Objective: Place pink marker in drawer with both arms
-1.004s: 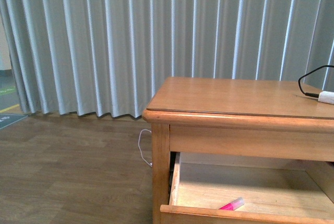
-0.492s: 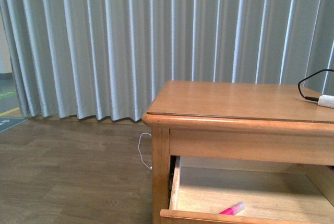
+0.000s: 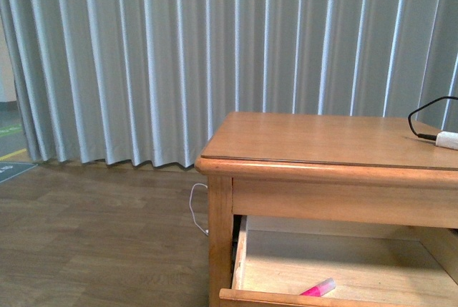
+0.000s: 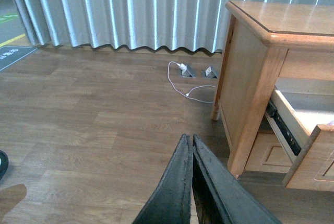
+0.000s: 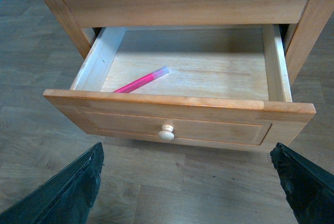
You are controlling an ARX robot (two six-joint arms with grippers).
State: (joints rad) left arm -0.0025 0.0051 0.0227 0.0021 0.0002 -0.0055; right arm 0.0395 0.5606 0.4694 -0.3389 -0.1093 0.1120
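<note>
The pink marker (image 5: pixel 142 81) lies on the pale floor of the pulled-out drawer (image 5: pixel 177 119), near its front left corner; in the front view the pink marker (image 3: pixel 318 289) shows just behind the drawer's front edge (image 3: pixel 265 298). My right gripper (image 5: pixel 188 182) hangs open in front of the drawer, below its round knob (image 5: pixel 166 132), holding nothing. My left gripper (image 4: pixel 191 140) is shut and empty over the wooden floor, to the left of the wooden table (image 4: pixel 250 78). Neither arm appears in the front view.
A white cylinder with a black cable (image 3: pixel 445 137) lies on the table top (image 3: pixel 322 139) at the right. A white cord (image 4: pixel 188 83) and floor sockets (image 4: pixel 211 71) lie by the table leg. Grey curtains (image 3: pixel 179 56) hang behind.
The front view has risen slightly between the earlier frames and now, so the table sits lower in the picture. The marker has stayed in the drawer.
</note>
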